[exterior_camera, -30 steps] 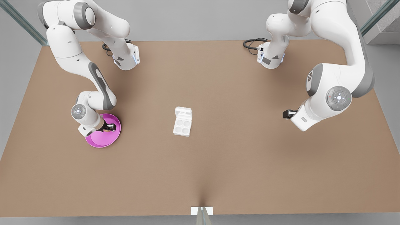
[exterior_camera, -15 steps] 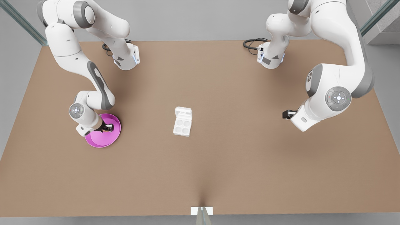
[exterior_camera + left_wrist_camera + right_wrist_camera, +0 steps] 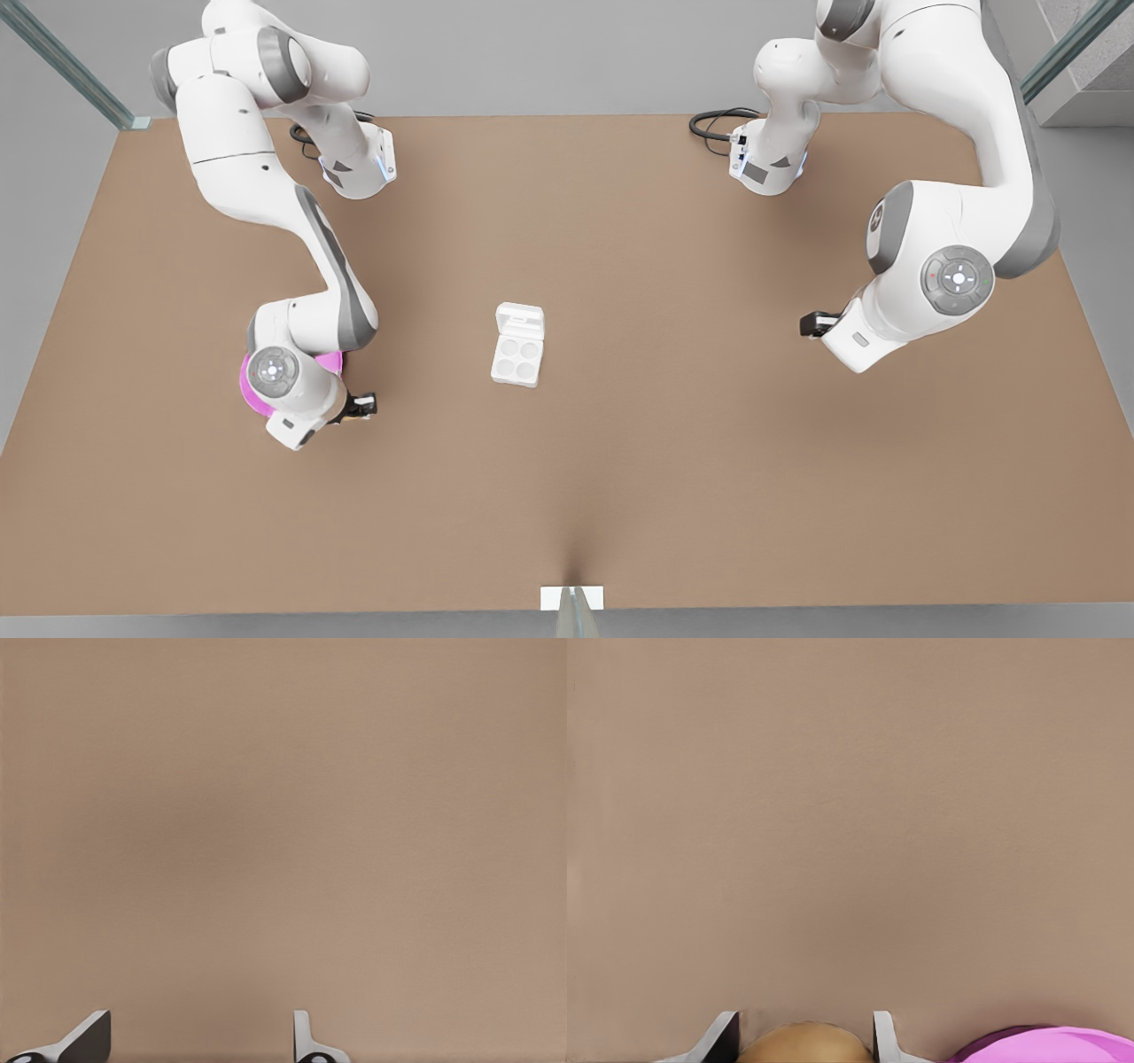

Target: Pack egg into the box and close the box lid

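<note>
Egg (image 3: 802, 1043) — in right hand (image 3: 804, 1038)

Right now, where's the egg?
The egg sits between the right gripper's fingers, on the front view's left, just past the pink plate and well left of the open box.

There were 2 robot arms, each ending in 1 gripper: the right gripper (image 3: 361, 407) at the front view's left and the left gripper (image 3: 808, 324) at the front view's right. Each gripper showed 2 fingers. There was 1 egg (image 3: 804, 1043), seated between the right gripper's fingers. 1 box (image 3: 516, 355) lay on 1 table (image 3: 673, 461), with 4 round cups and 1 box lid (image 3: 519, 316). 1 pink plate (image 3: 250, 388) lay there too. 2 black cables (image 3: 714, 125) coiled at 2 arm bases.
</note>
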{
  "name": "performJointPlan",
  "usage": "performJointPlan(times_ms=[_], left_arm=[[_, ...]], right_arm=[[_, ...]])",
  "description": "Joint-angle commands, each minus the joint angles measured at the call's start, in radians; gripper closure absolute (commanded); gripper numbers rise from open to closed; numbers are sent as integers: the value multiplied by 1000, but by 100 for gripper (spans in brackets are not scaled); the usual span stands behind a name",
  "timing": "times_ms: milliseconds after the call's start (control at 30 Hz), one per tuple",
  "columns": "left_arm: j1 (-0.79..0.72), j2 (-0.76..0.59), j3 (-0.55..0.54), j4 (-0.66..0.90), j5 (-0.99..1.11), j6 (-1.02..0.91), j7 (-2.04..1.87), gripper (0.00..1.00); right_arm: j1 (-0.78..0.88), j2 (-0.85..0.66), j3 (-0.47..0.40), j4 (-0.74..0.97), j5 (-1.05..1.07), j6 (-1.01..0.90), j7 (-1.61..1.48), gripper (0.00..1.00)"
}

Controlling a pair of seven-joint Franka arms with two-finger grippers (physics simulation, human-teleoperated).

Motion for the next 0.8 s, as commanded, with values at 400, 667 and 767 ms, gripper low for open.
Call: performJointPlan(times_ms=[400,667,767], left_arm=[[-24,0,-212,135,6,-123,-352,0],[-10,-1,-210,143,0,-149,-348,0],[7,-4,-209,144,6,-148,-348,0]], right_arm=[[434,123,-94,243,218,-316,754,40],[482,168,-110,239,230,-310,775,40],[506,186,-111,245,238,-304,788,39]])
